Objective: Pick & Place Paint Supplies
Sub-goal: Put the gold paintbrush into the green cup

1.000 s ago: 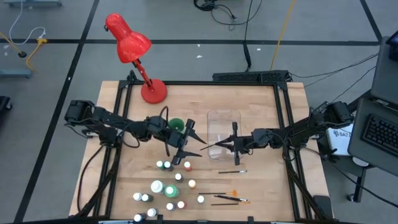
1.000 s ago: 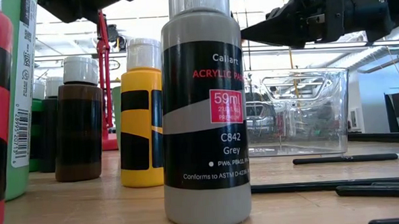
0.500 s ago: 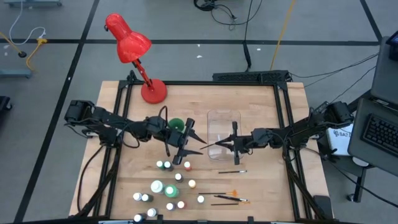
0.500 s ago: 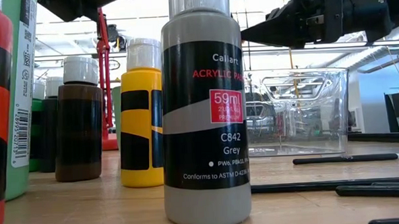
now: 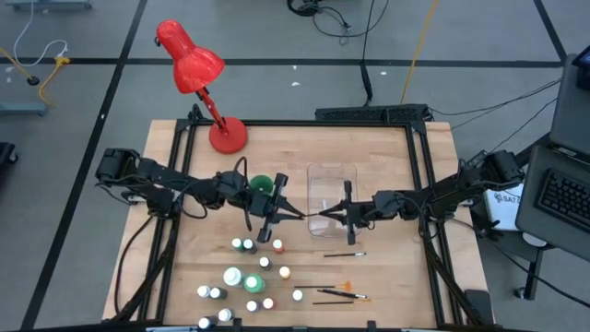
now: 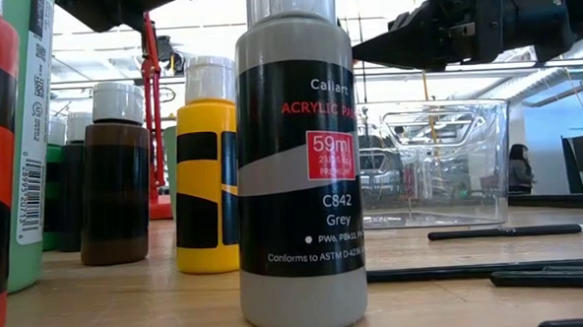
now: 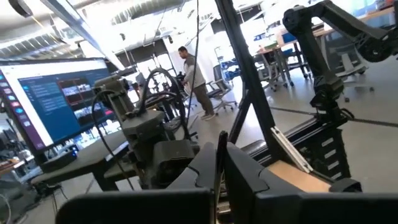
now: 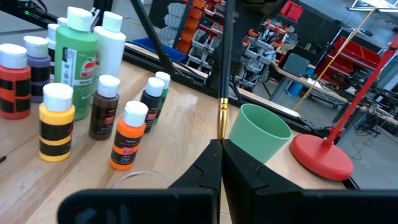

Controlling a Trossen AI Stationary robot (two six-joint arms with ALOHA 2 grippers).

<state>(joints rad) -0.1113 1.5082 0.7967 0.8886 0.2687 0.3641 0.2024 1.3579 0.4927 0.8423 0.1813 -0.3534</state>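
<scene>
The bottles [image 5: 249, 277] stand clustered at 6 o'clock on the table [image 5: 387, 166], white caps up. In the low view a grey one [image 6: 297, 173] is closest, with yellow and brown ones behind it. Loose brushes [image 5: 341, 295] lie flat toward 5 o'clock, just beside the cluster.

Beyond them, at the table's middle, the two grippers meet tip to tip. The right gripper [image 5: 324, 217] reaches in from 3 o'clock, its jaws clamped on a thin brush [image 5: 309, 218] held above the wood. The gold ferrule shows just past its fingers in the right wrist view. The left gripper [image 5: 291, 215] comes in from 9 o'clock with jaws together, apparently pinching the same brush's other end, though the rod between its fingers is hard to make out.

Just past the grippers sit a clear box [image 5: 330, 184] at 12 o'clock and a green cup [image 5: 261, 185] at 11. The red lamp [image 5: 198, 78] stands farthest, at the 11 o'clock corner.
</scene>
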